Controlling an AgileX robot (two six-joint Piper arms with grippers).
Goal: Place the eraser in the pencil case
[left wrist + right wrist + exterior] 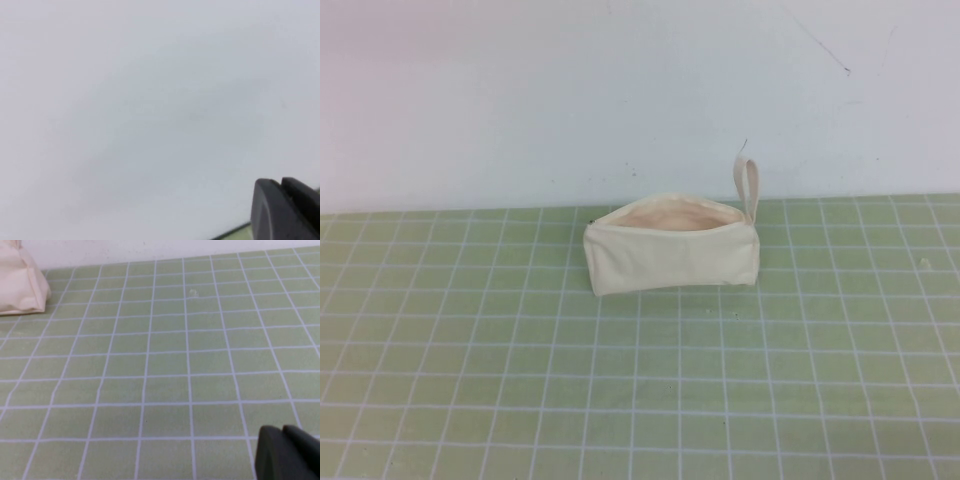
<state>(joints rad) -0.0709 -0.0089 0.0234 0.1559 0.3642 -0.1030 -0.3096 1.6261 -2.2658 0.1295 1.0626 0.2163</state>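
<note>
Eraser is not visible in any view: not on the open desk, not in either hand's camera. Pencil case [672, 253] sits upright near the back of the desk [620, 400], close to the wall [570, 90], zip open, mouth gaping upward with the beige lining showing, loop strap [749, 187] sticking up at its right end. The interior floor is hidden from the high camera, so I can't tell whether the eraser is already inside; my read is that it likely is, since nothing loose remains on the green grid mat. Neither arm appears in the high view, so both look pulled back. Left hand [287, 210] shows only as a dark corner against the white wall, pointing well away from the work; it is fully shut, nothing visibly held. Right hand [290, 452] hangs low over the bare mat, well right of the case, whose corner shows at the edge of its view; likewise fully shut, no object seen in it. Zip is not closed, though the task doesn't ask for that.
</note>
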